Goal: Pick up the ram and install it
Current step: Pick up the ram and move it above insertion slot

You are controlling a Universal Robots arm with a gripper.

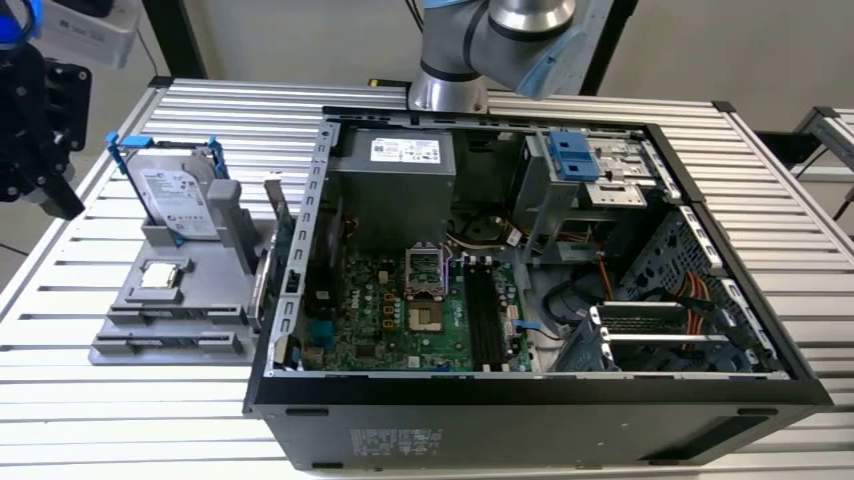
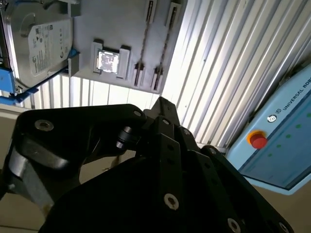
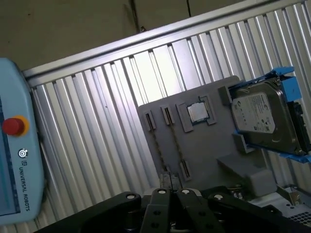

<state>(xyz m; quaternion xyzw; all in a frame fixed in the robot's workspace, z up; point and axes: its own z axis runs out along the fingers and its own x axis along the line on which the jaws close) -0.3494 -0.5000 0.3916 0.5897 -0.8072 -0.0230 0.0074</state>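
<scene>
The ram (image 3: 176,141) reads as a thin strip set on edge btwn two end clips at the near end of a grey tray (image 1: 214,290). A second like strip (image 3: 159,149) runs just beside it. Both are seen edge-on, so colour & chips can't be made out.

The tray also holds a small square silver chip (image 1: 160,275) in a recess mid-tray. At its far end a silver hard drive (image 1: 174,190) w/ a blue frame stands tilted.

The gripper (image 2: 163,108) is black. In the exterior view it hangs off the table's edge at the exterior view's left, apart from the tray. Its jaws are closed.

Just beside the tray, on the exterior view's right, is an open computer case (image 1: 534,400). Inside are a green motherboard (image 1: 387,320) w/ long black slots (image 1: 483,320), a grey power supply (image 1: 394,180) at the far side, a blue drive bracket (image 1: 571,155) and orange cables (image 1: 694,320).

Everything sits on a ribbed metal table (image 1: 134,420). The arm's base (image 1: 447,90) is at its far edge. In the second wrist view a light-blue pendant (image 2: 286,160) w/ a red button (image 2: 257,141) lies by the table. The floor (image 3: 73,29) is beige.
</scene>
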